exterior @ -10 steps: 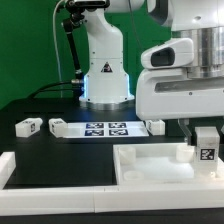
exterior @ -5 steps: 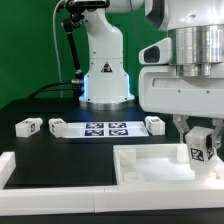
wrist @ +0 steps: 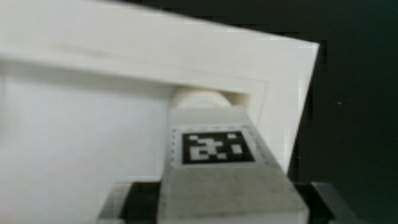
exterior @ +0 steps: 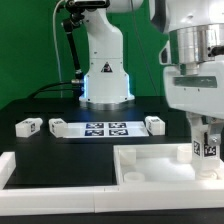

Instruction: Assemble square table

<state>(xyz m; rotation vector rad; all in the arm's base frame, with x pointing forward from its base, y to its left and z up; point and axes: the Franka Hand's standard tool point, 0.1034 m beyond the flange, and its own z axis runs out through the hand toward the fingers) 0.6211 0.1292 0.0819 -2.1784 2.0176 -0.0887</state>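
The gripper (exterior: 206, 139) was clamped on a white tagged leg (wrist: 214, 150), jaws closed on the block's two sides, and the leg hung down from them. Just past the leg's free end sat a small raised socket (wrist: 208, 98) in the corner of the square tabletop (exterior: 150, 162). Whether the tip touched it could not be told. The rest of the slab spread away from the gripper toward the exterior view's left. Well apart from the gripper, three loose legs (exterior: 155, 124) lay around the marker board (exterior: 105, 129). The step in hand looked like seating this leg in its corner. The next move probably called for opening the jaws, gripping the leg afresh, then turning it further.
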